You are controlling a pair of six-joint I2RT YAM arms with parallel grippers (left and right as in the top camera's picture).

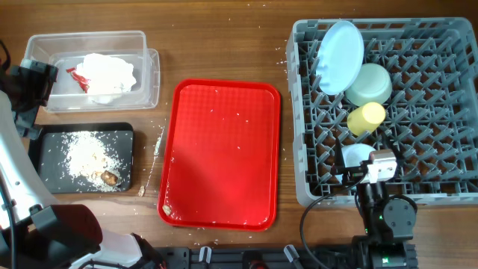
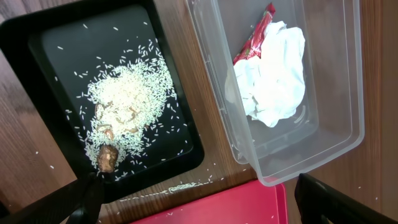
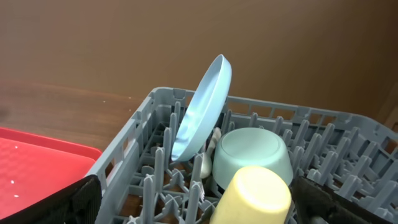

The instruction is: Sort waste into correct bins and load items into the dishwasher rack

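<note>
Dishwasher rack (image 1: 300, 149) on the right of the table (image 1: 224, 45), loaded and probably close to done. Nearest, right hand (image 3: 196, 186) over the rack, fingers wide apart, holding nothing. Left hand (image 2: 198, 186) above the black tray (image 1: 52, 175) and tub (image 1: 146, 45), likewise spread and empty. Likely trouble: yellow cup (image 1: 366, 117) standing upside down, tilted, on the pegs just ahead of the right hand, so probably free to tip at a nudge. Beyond it, plate (image 1: 340, 46) propped steeply on edge beside the upturned green bowl (image 1: 370, 84), apt to tip over if bumped. On the left, some risk of clipping the tub's thin wall and scattering rice (image 1: 88, 153) further; loose grains already on the table and red tray (image 1: 224, 149). Count: one rack, one red tray, one black tray with one rice heap and one clear brown scrap (image 2: 107, 155). One tub with one wad of napkins (image 2: 273, 74) and one wrapper (image 2: 255, 34). One cup, one green bowl, one plate, one white utensil (image 3: 205, 163), fork or spoon unclear; one light blue bowl beneath the right hand.
</note>
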